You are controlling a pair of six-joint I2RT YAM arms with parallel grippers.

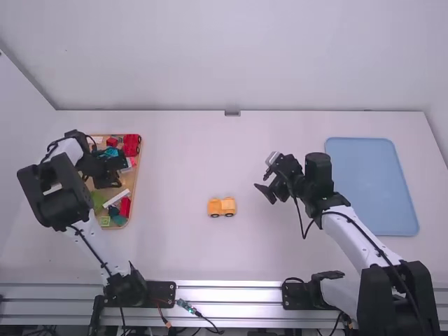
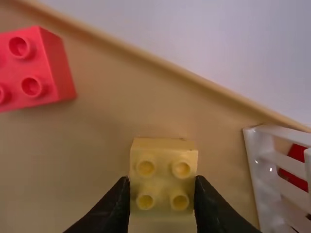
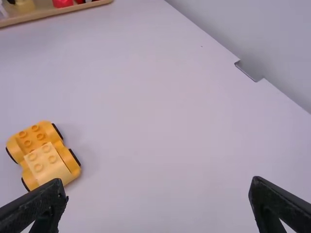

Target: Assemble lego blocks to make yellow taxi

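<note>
My left gripper (image 1: 110, 180) is over the wooden tray of blocks (image 1: 138, 183) in the high view. In the left wrist view, the left gripper (image 2: 162, 194) is shut on a small yellow brick (image 2: 164, 172), one finger against each side, studs facing the camera. The yellow car (image 1: 222, 206) stands alone near the middle of the table; in the right wrist view the car (image 3: 48, 165) has black wheels and a paler yellow brick on one end. Right of it, my right gripper (image 1: 264, 180) hangs open; the right gripper (image 3: 159, 184) holds nothing between its fingers.
Beside the yellow brick are a red brick (image 2: 31, 68) and a white slatted piece (image 2: 269, 179). The tray also holds a red vehicle piece (image 1: 131, 145), green blocks (image 1: 105, 220) and several others. A blue tray (image 1: 371, 185) lies on the right, beyond the right arm.
</note>
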